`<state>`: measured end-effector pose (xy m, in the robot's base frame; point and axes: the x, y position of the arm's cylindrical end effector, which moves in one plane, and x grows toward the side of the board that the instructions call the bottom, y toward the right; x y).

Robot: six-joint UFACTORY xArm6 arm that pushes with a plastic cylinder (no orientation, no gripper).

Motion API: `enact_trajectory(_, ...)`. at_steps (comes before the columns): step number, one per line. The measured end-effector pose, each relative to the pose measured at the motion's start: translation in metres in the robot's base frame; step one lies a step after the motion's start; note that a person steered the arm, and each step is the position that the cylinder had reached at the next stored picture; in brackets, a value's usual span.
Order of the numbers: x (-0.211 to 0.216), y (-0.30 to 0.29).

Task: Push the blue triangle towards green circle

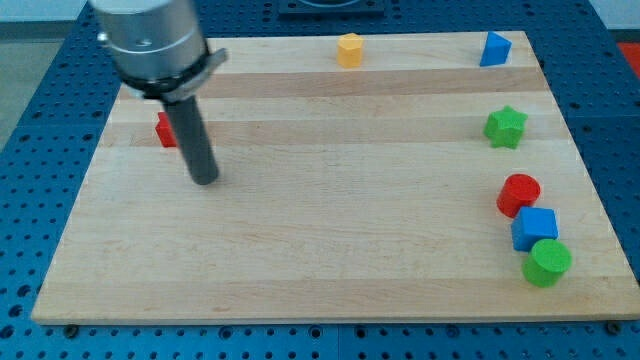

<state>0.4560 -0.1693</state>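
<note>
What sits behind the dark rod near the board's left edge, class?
A red block shows behind the rod, at the view's left. The rod covers its right part, so its shape cannot be made out. My tip rests on the board below it.

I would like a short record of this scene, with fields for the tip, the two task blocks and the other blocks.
tip: my tip, view's left, just right of red block
blue triangle: top right corner
green circle: bottom right, touching blue cube
others: red cylinder, green star, yellow block
board: wooden board
</note>
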Motion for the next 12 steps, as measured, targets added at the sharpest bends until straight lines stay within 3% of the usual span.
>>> enact_trajectory(2, -0.004, -0.075)
enact_trajectory(4, -0.071, -0.092)
enact_trajectory(8, -0.08, 0.021)
enact_trajectory(11, -0.011, 0.046)
enact_trajectory(12, -0.01, 0.065)
